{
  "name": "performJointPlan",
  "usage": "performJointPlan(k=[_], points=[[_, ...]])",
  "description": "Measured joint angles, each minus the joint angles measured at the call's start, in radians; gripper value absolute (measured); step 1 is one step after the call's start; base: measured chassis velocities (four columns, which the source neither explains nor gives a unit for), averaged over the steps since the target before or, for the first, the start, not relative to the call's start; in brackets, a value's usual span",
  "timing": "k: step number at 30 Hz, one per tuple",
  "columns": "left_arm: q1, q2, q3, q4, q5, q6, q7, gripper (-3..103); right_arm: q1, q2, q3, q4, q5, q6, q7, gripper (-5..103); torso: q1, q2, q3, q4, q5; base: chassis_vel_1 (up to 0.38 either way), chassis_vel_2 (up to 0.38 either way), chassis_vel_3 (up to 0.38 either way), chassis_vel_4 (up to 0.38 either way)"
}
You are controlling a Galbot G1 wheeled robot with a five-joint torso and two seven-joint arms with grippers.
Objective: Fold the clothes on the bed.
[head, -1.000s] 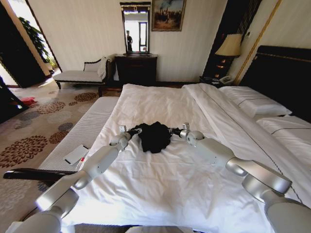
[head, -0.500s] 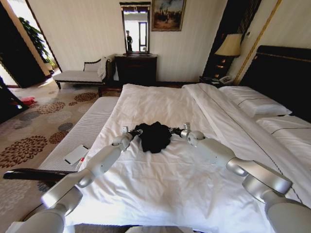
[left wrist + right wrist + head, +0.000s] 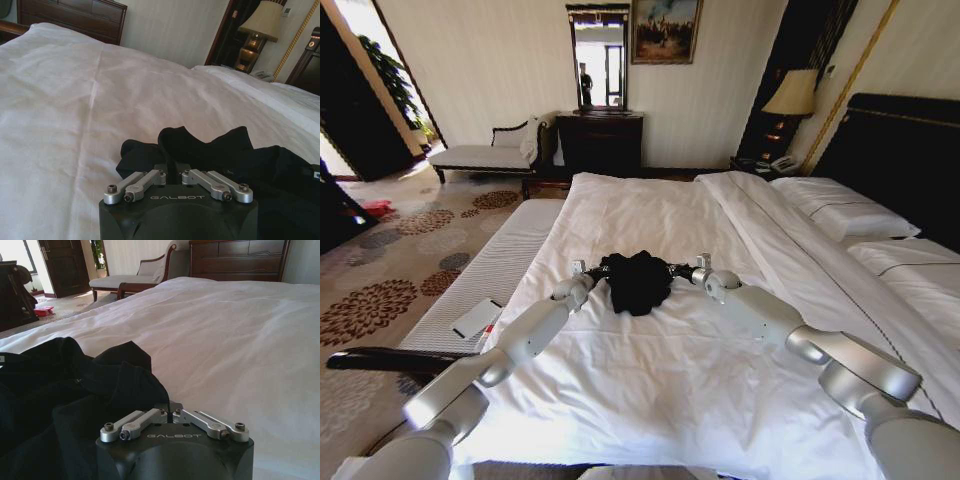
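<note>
A big bed (image 3: 650, 390) with white sheets and a dark wooden headboard fills the room. The left gripper (image 3: 596, 270) pinches the soft black T-shirt (image 3: 638, 279) at its 9 o'clock edge. The shirt lies bunched mid-bed, and the right gripper (image 3: 679, 269) pinches its 3 o'clock edge.

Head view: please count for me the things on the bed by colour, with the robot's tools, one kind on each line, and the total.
Black T-shirt: 1
White pillows: 2
Robot tools, left tool and right tool, both shut on the T-shirt: 2
Total: 5
</note>
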Motion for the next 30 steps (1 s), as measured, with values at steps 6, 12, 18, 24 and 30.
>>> performJointPlan(k=[6,12,18,24,30], points=[[0.016,0.021,-0.011,-0.036,-0.01,0.005,-0.01,28,0.001,-0.003,0.001,0.0,-0.001,0.001,-0.002,0,0.0,0.0,0.0,0.0002,0.0,0.0,0.0,0.0,0.0],[0.002,0.003,-0.01,-0.009,-0.005,0.004,-0.01,49,-0.003,-0.003,0.007,0.001,-0.002,0.002,-0.003,0,0.0,0.0,0.0,0.0,0.0,0.0,0.0,0.0,0.0],[-0.022,-0.023,-0.009,0.013,-0.004,0.0,-0.007,71,-0.004,-0.003,0.01,0.005,-0.003,0.002,-0.003,0,0.0,0.0,0.0,-0.0001,0.0001,0.0,0.0,0.0,0.0],[-0.046,-0.038,0.002,0.051,-0.003,-0.004,0.006,92,-0.006,-0.003,0.013,0.005,-0.003,0.002,-0.003,0,0.0,0.0,0.0,0.0001,0.0,0.0,0.0,0.0,0.0],[-0.075,-0.071,0.007,0.08,-0.003,-0.019,0.023,100,-0.008,-0.005,0.014,0.005,-0.003,0.002,-0.003,0,0.0,0.0,0.0,-0.0001,0.0001,0.0,0.0,0.0,0.0]])
